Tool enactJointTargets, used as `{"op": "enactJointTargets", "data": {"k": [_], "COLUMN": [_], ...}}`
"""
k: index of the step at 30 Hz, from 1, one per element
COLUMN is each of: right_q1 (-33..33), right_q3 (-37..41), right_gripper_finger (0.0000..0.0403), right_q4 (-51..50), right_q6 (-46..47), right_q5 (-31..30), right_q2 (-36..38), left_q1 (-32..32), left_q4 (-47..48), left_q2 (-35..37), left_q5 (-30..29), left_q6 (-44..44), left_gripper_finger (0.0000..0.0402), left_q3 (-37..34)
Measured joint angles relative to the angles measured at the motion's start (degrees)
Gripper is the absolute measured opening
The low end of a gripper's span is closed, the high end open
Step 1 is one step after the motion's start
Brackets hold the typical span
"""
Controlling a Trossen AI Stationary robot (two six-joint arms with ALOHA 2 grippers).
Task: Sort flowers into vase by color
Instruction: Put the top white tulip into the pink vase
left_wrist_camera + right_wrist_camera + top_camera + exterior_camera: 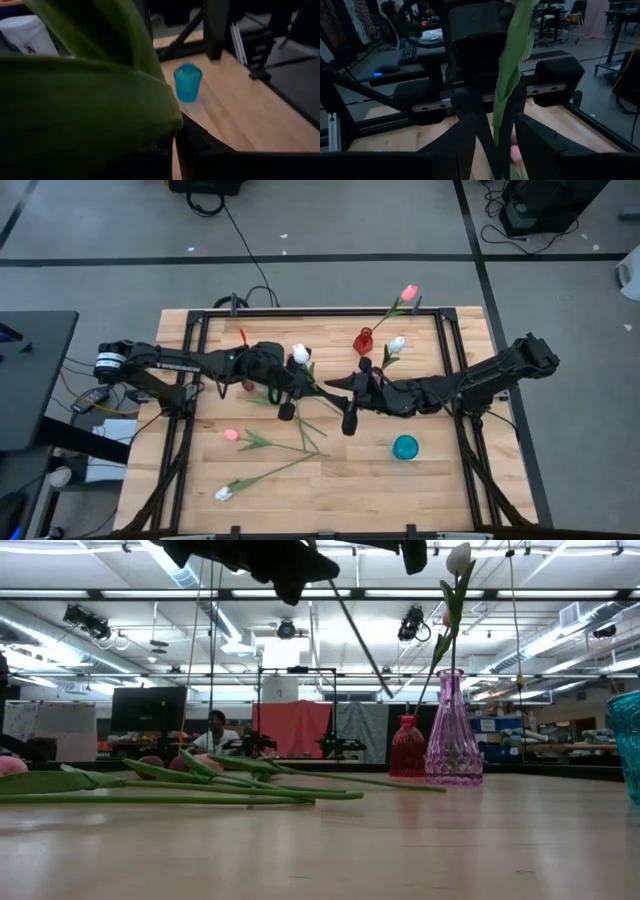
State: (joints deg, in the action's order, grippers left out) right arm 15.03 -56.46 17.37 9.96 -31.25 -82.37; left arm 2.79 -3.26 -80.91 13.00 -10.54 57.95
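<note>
**Two arms meet over a white tulip**

High view: the left gripper (290,385), jaws clamped on a white tulip (300,356), meets the right gripper (352,388) mid-table (440,480); loose flowers (270,445) lie toward the near-left corner.

Low view: another white tulip (458,558) stands in the pink vase (452,735) (red vase (407,748) alongside).

Right wrist view: its green stem (512,75) runs between the parted right jaws.

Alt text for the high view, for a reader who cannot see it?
Both arms meet mid-table over a white tulip, the left gripper shut on its stem and the right gripper alongside. Loose tulips lie nearer the front edge; three vases stand right.
</note>
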Motion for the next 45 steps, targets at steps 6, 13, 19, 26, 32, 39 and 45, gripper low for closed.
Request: {"op": "enactJointTargets", "data": {"k": [6, 13, 19, 26, 32, 39, 45], "right_q1": [-0.7, -0.2, -0.1, -0.1, 0.0, 5.0, 9.5], "right_q3": [0.4, 0.4, 0.4, 0.4, 0.4, 0.4, 0.4], "right_gripper_finger": [0.0148, 0.0138, 0.0086, 0.0013, 0.0017, 0.0015, 0.0016], "right_q4": [1.0, -0.1, -1.0, -1.3, -2.1, -4.9, -8.5], "right_q6": [-1.2, -2.8, -2.6, -2.2, -0.6, -0.7, -0.7], "right_q5": [0.4, -2.2, -2.0, -1.5, -2.2, -10.0, -16.6], "right_q2": [0.0, 0.0, 0.0, 0.0, 0.0, 3.0, 6.3], "left_q1": [-1.1, -1.3, -1.4, -1.8, -1.7, -0.9, -0.9], "left_q4": [0.0, 0.1, 0.3, -0.1, 1.2, 2.5, 0.9], "left_q2": [-4.4, -5.8, -5.8, -5.8, -5.2, -0.6, 2.1], "left_q5": [-1.4, -1.3, -0.8, -0.8, -0.8, -1.4, -3.0], "left_q6": [0.2, -0.7, -1.3, -2.9, -2.9, -3.9, -4.0], "left_gripper_finger": [0.0009, 0.0009, 0.0010, 0.0056, 0.0151, 0.0185, 0.0185], "left_q3": [4.1, 6.2, 6.2, 6.1, 6.1, 4.0, -0.4]}}
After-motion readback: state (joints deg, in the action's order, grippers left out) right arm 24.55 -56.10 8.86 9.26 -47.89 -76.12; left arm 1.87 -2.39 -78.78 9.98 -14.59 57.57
